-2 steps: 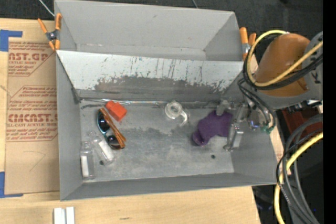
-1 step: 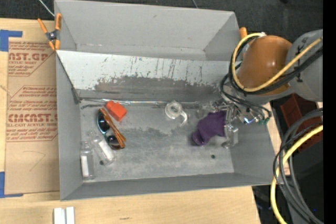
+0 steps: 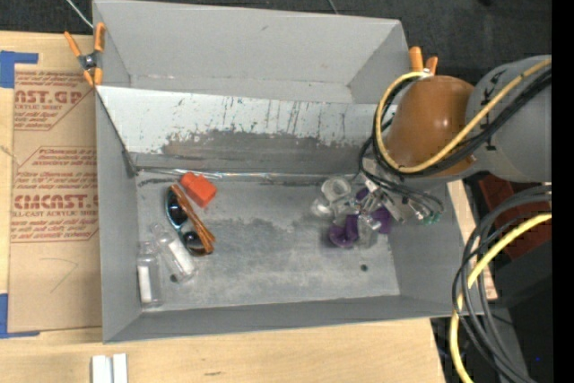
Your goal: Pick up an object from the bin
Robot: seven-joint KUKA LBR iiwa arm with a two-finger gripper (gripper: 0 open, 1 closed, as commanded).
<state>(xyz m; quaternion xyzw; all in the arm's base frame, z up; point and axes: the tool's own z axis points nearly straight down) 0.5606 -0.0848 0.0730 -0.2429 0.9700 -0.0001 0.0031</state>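
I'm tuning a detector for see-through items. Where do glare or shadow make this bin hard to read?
Camera view: a bright glare streak crosses the back of the bin; the clear plastic pieces lower left nearly merge with the grey floor; the gripper and purple thing sit dimly lit under the arm.

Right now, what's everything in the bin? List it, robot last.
bin: one, grey metal, centre of view
block: one, orange, left of floor, near back wall
sunglasses: one pair, dark lenses with orange frame, just in front of the block
clear plastic pieces: a few, transparent and white, front-left corner
purple pieces: small cluster, exact count unclear, right of floor, at the gripper
clear thing: one, transparent, just behind the purple pieces
gripper: one, low in the bin's right part, among the purple pieces
arm: one, orange cover, yellow and black cables, from the right
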